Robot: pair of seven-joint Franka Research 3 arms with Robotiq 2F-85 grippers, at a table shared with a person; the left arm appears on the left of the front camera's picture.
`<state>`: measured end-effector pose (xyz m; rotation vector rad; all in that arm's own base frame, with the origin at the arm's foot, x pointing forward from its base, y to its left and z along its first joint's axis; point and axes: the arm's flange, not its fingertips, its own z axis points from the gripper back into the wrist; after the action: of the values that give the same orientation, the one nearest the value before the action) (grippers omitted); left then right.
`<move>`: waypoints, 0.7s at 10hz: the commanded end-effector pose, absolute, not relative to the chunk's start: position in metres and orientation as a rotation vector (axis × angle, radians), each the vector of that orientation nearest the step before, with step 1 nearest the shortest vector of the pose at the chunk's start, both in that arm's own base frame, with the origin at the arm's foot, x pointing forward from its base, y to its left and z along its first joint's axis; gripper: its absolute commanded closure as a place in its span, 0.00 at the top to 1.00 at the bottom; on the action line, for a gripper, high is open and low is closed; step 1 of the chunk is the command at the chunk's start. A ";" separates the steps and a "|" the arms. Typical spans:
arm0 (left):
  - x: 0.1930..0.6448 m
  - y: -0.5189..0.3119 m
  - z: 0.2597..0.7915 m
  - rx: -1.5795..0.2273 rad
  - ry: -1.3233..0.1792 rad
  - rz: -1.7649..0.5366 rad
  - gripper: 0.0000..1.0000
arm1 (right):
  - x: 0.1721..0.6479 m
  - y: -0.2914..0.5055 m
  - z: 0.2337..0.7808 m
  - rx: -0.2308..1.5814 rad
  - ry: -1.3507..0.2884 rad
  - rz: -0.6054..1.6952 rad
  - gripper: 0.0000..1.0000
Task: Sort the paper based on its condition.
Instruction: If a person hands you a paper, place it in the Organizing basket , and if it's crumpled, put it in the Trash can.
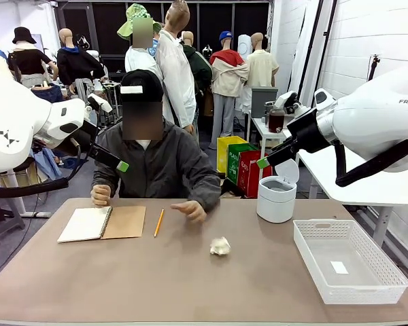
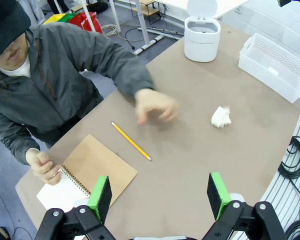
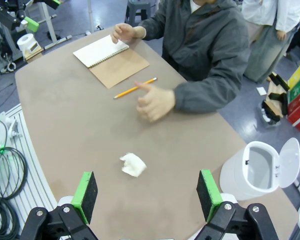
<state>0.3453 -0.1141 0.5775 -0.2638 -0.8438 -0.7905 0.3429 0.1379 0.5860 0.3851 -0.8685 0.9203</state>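
Both arms are hanging raised over the near side of the table (image 1: 156, 285), carrying nothing: the left gripper (image 2: 159, 195) is holding its green pads wide apart with only bare tabletop showing between them, and the right gripper (image 3: 147, 195) is doing the same. The paper (image 1: 219, 246), one crumpled white ball, is lying alone near the middle of the table, a little toward the robot's right, well apart from the white basket (image 1: 364, 292). I am judging that the step in hand is picking up this ball, and the right gripper is looking better placed, since the open bin (image 1: 276, 204) is standing on that side. It should be descending straight over the ball, closing softly on both sides, and keeping clear of the person's hand (image 1: 190, 209) hovering beyond it, beside the pencil (image 1: 158, 222), with the notebook (image 1: 102, 223) farther left.
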 end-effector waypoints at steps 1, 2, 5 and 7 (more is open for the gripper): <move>0.345 -0.113 0.579 -0.268 -0.836 -0.791 1.00 | 0.343 0.137 0.586 0.394 -0.863 0.922 1.00; 0.345 -0.113 0.579 -0.268 -0.836 -0.791 1.00 | 0.343 0.137 0.586 0.394 -0.863 0.922 1.00; 0.345 -0.113 0.579 -0.268 -0.836 -0.791 1.00 | 0.345 0.144 0.584 0.362 -0.848 0.934 1.00; 0.345 -0.113 0.579 -0.268 -0.836 -0.791 1.00 | 0.356 0.159 0.575 0.297 -0.802 0.970 1.00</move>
<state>0.3452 -0.1142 0.5775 -0.2637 -0.8438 -0.7908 0.3459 0.1513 0.5758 0.3531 -0.8348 0.9469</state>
